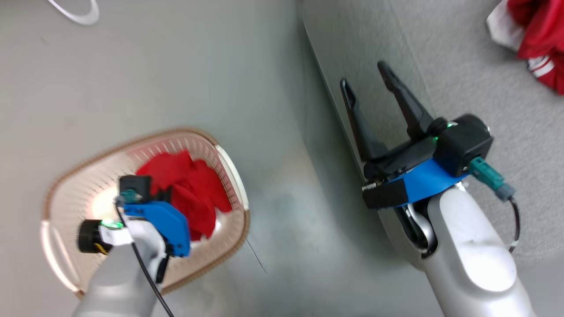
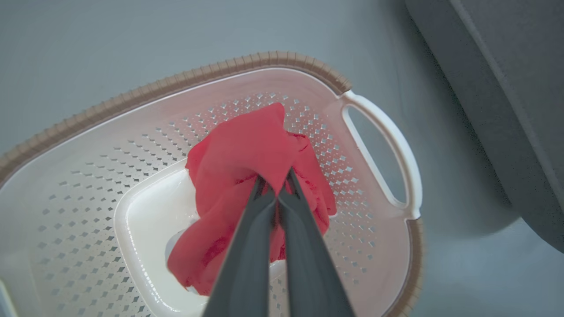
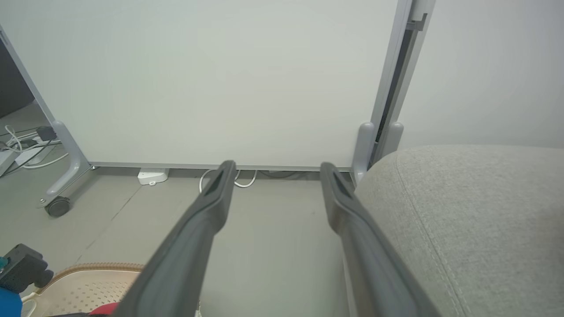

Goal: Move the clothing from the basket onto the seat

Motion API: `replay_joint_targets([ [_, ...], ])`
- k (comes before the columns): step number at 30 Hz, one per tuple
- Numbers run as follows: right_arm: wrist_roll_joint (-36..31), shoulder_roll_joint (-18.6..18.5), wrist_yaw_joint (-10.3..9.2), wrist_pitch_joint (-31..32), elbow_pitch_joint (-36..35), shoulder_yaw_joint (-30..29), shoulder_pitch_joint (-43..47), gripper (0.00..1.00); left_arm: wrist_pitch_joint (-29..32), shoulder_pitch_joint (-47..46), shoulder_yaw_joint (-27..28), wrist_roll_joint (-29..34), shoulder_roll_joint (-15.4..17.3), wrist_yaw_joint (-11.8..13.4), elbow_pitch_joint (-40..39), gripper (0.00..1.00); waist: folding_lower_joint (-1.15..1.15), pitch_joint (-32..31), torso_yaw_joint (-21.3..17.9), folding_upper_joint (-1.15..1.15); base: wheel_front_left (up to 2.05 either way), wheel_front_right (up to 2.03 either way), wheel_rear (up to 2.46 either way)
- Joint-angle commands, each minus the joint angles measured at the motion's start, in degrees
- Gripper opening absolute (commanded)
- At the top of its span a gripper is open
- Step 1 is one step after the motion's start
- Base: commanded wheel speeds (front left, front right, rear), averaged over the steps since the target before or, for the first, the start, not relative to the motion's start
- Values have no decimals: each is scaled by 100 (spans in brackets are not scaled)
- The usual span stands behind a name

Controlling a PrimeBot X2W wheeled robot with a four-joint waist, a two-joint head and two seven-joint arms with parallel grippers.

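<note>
Dark fingers of the left pincer [image 2: 275, 178] are nearly together, pinching a fold of a red garment [image 2: 246, 145] between their tips. The cloth droops below them inside the basket [image 2: 88, 185], over its smooth white bottom; whether it touches that bottom I cannot tell. The basket stands on the grey floor [image 1: 176, 66]. Near the basket rises the edge of the grey seat [image 1: 462, 88], with a strip of floor between them. The right pincer [image 1: 365, 75] hangs over that seat edge, well apart from the basket, fingers spread wide and holding nothing. A second red garment [image 1: 537, 31] with white trim lies on the seat, farther from the basket than the right pincer.
</note>
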Motion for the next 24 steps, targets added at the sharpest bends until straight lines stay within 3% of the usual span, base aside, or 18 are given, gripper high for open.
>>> replay_joint_targets([
  [1, -26, -14, 1, 29, 48, -9, 138, 100, -38, 37, -28, 28, -62, -23, -9, 0, 1, -843, 358, 0, 0, 0, 0],
  [9, -145, -14, 1, 362, 456, -126, 790, 100, -257, 359, -478, 19, -431, -188, -174, 0, 1, -2254, 821, 0, 0, 0, 0],
  [24, 100, -14, 1, 746, 378, 99, 1582, 100, -146, 111, -1551, -734, -519, -206, -1908, 0, 1, -3450, 1267, 0, 0, 0, 0],
])
